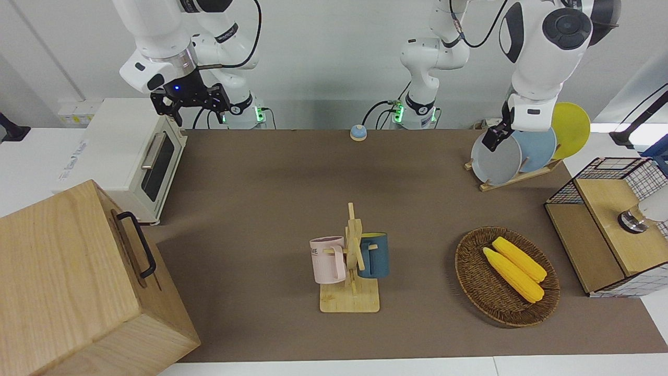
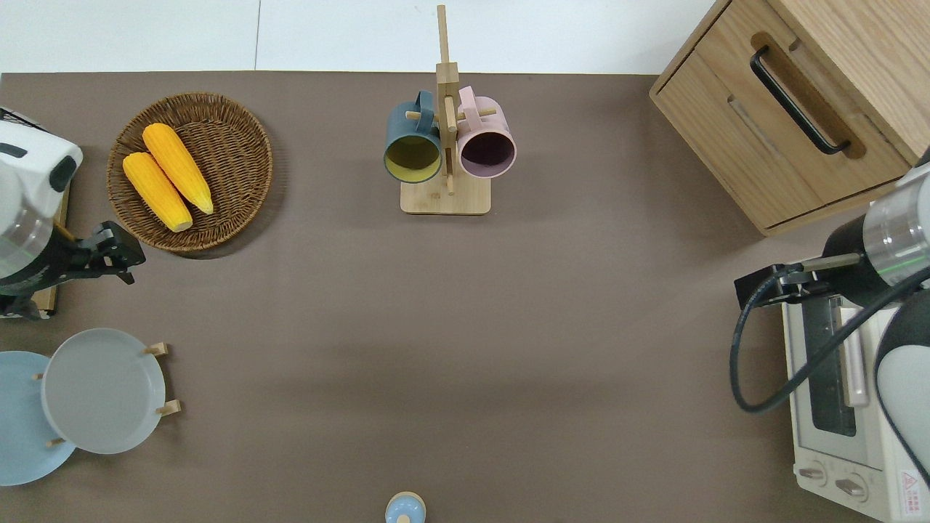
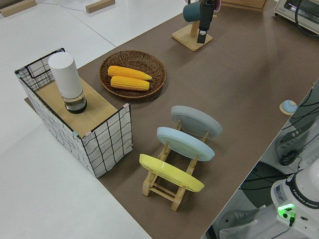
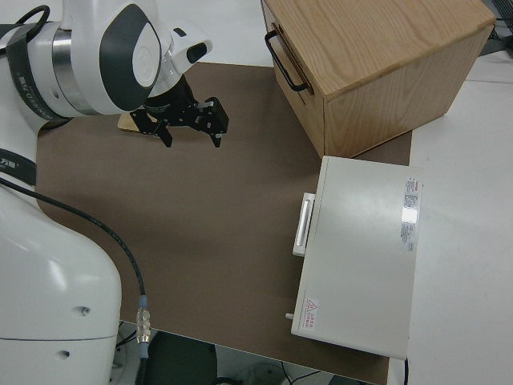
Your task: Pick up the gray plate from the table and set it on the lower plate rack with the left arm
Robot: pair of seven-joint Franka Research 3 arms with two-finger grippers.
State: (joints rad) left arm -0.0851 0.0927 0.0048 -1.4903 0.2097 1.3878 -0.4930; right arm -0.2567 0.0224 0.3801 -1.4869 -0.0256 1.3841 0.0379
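Observation:
The gray plate (image 1: 496, 163) (image 2: 102, 392) (image 3: 197, 122) leans in the slot of the lower plate rack (image 1: 514, 179) (image 2: 168, 407) (image 3: 169, 191) nearest the middle of the table, beside the light blue plate (image 1: 540, 149) (image 3: 184, 143). My left gripper (image 1: 493, 140) (image 2: 120, 253) is up in the air, open and holding nothing. In the overhead view it is over the brown table (image 2: 465, 327) between the rack and the wicker basket, apart from the plate. The right arm is parked, its gripper (image 4: 192, 128) open.
A yellow plate (image 1: 574, 128) (image 3: 169, 172) fills the rack's slot farthest from the middle of the table. A wicker basket (image 2: 240, 138) with two corn cobs, a wire crate (image 1: 600, 230), a mug stand (image 2: 445, 196) with two mugs, a wooden cabinet (image 2: 785, 109), a toaster oven (image 1: 130, 156) and a small bell (image 2: 405, 508) stand around.

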